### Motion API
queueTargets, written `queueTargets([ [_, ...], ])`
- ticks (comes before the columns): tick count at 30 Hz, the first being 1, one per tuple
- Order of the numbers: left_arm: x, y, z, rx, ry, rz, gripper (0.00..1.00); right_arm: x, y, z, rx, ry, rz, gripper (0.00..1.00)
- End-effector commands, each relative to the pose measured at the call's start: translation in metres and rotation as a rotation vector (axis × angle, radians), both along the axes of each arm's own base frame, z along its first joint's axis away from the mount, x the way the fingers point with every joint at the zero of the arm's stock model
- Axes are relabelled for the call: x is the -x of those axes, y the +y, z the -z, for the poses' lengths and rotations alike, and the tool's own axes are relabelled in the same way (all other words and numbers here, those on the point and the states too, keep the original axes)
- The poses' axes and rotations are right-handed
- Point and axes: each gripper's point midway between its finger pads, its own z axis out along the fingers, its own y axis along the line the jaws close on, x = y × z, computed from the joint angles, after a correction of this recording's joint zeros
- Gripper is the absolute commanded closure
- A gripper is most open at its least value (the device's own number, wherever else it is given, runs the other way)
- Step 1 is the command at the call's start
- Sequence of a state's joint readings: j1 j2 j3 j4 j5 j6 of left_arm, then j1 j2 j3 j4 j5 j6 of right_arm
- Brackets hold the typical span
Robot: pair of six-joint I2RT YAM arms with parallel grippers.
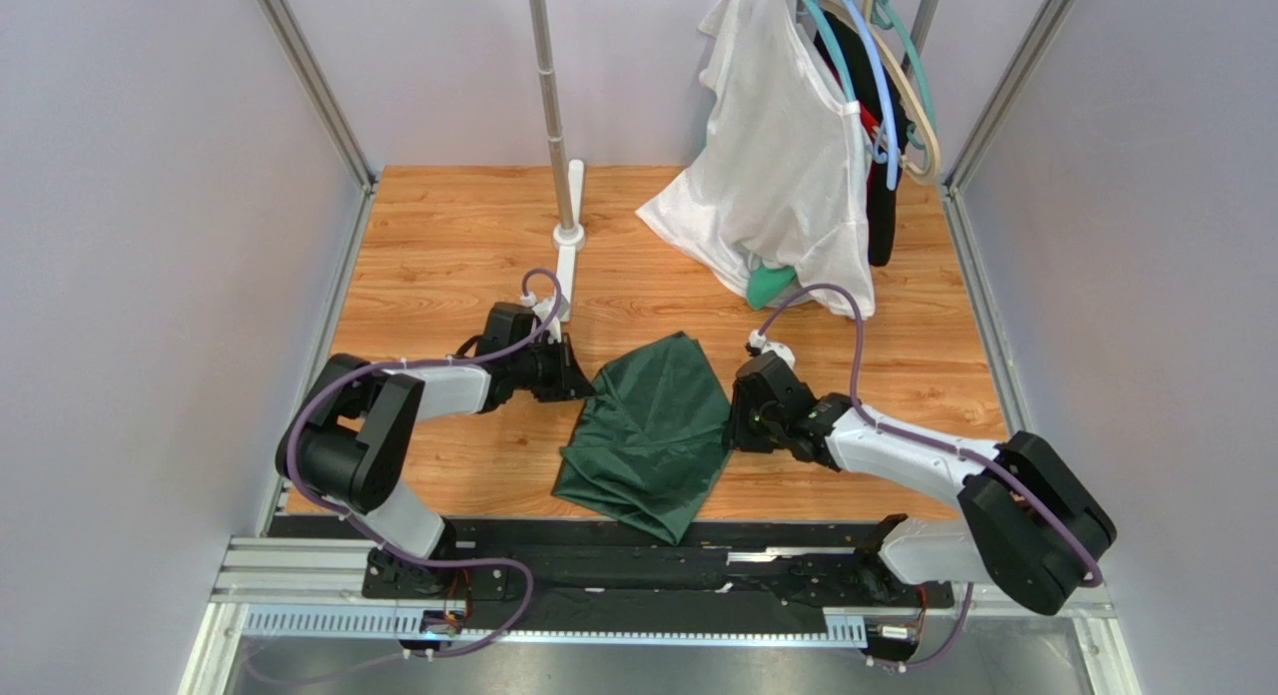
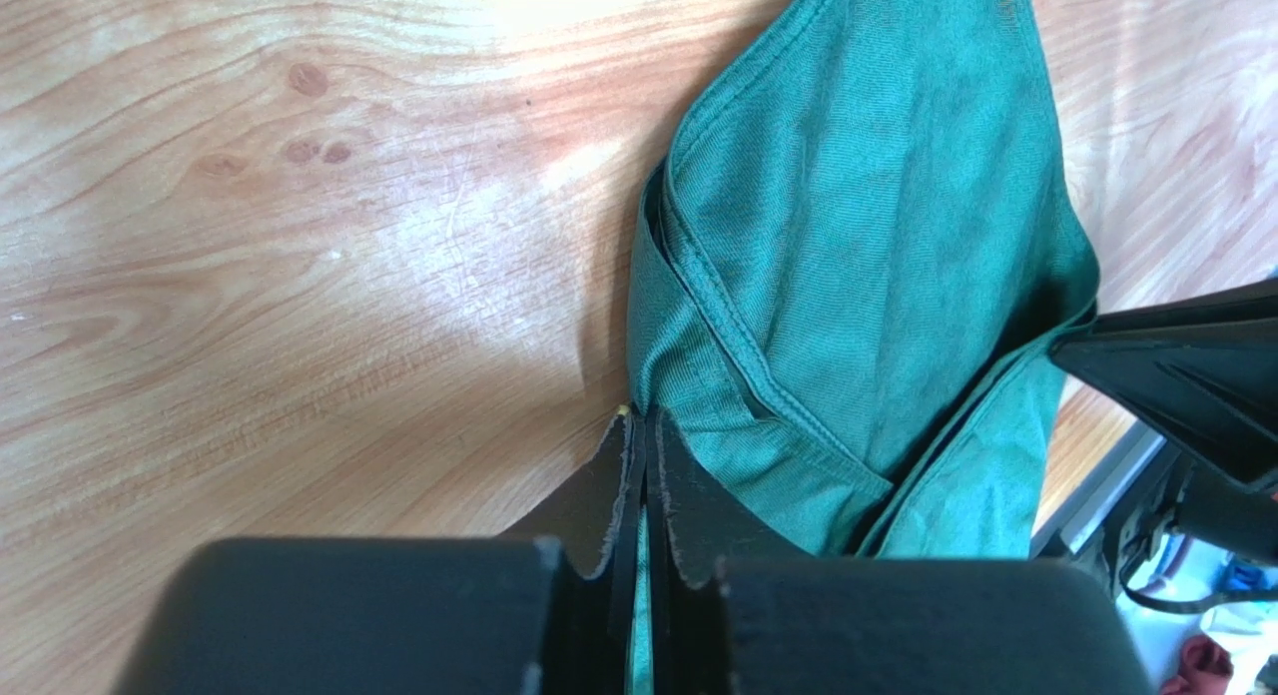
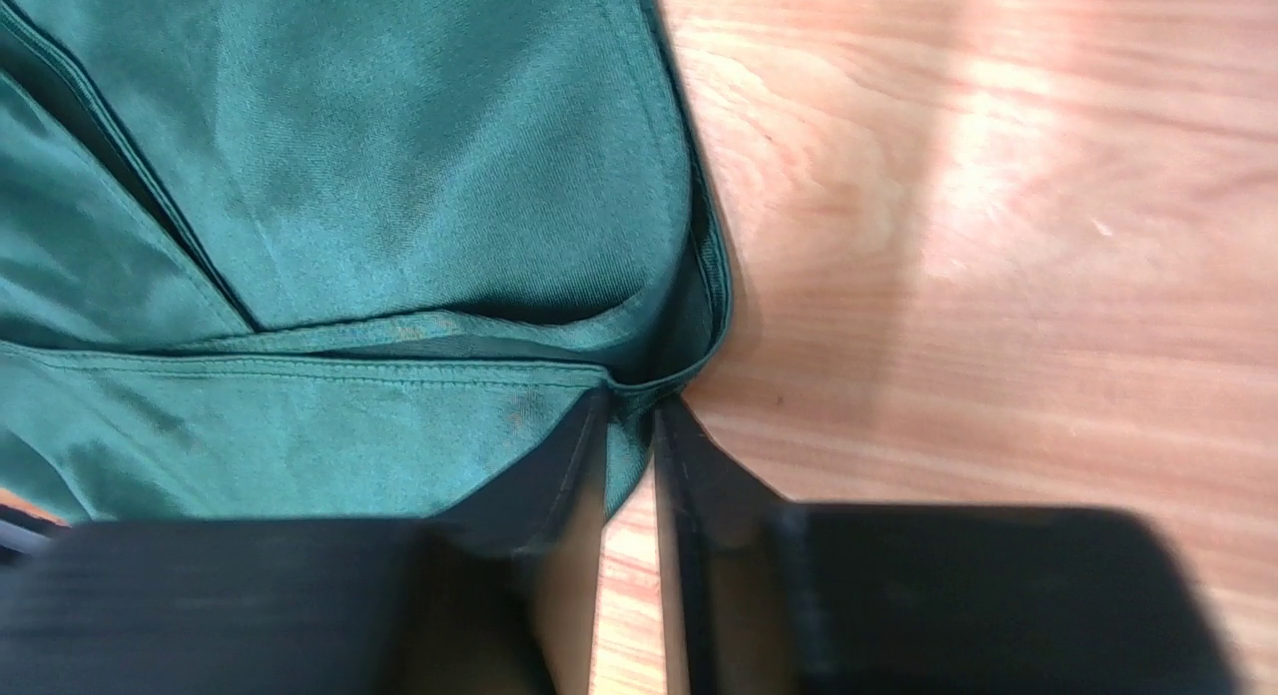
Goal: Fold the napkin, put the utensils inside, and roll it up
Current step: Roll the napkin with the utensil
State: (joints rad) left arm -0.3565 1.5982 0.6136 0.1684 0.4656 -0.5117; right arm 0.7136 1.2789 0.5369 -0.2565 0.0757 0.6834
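napkin (image 1: 648, 433): dark green woven cloth, fine weave, matt, stitched hems | table (image 1: 450, 246): wood grain, smooth, faint sheen | left gripper (image 2: 642, 426): black, matt, probably plastic, rough edges | pole (image 1: 552, 96): shiny metal

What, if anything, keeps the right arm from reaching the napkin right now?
Nothing, apparently, so yes: the right gripper sits at the hem of the napkin, with only bare wooden tabletop beside it.

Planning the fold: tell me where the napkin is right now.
In the top view the napkin lies crumpled on the table, front centre, with the left gripper at its left edge and the right gripper at its right edge.
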Motion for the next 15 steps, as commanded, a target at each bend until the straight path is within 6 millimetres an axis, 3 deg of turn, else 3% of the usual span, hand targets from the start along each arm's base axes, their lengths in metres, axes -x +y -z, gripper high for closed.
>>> queueTargets([
  [1, -0.015, 0.000, -0.013, -0.001, -0.043, -0.021, 1.00, -0.021, 0.016, -0.012, -0.059, -0.059, -0.010, 0.90],
  [3, -0.022, 0.000, -0.016, -0.008, -0.052, -0.030, 1.00, -0.029, 0.014, -0.011, -0.048, -0.071, -0.003, 1.00],
  [8, -0.043, -0.007, -0.019, -0.007, -0.053, -0.029, 1.00, -0.066, 0.004, -0.017, 0.004, -0.126, 0.034, 1.00],
  [12, -0.073, -0.014, -0.022, 0.003, -0.064, -0.049, 1.00, -0.105, -0.002, -0.023, 0.051, -0.182, 0.057, 1.00],
  [13, -0.079, -0.014, -0.024, 0.003, -0.073, -0.054, 1.00, -0.110, -0.003, -0.015, 0.071, -0.166, 0.055, 1.00],
  [15, -0.093, -0.017, -0.026, -0.001, -0.082, -0.060, 1.00, -0.131, -0.001, -0.023, 0.075, -0.200, 0.054, 1.00],
])
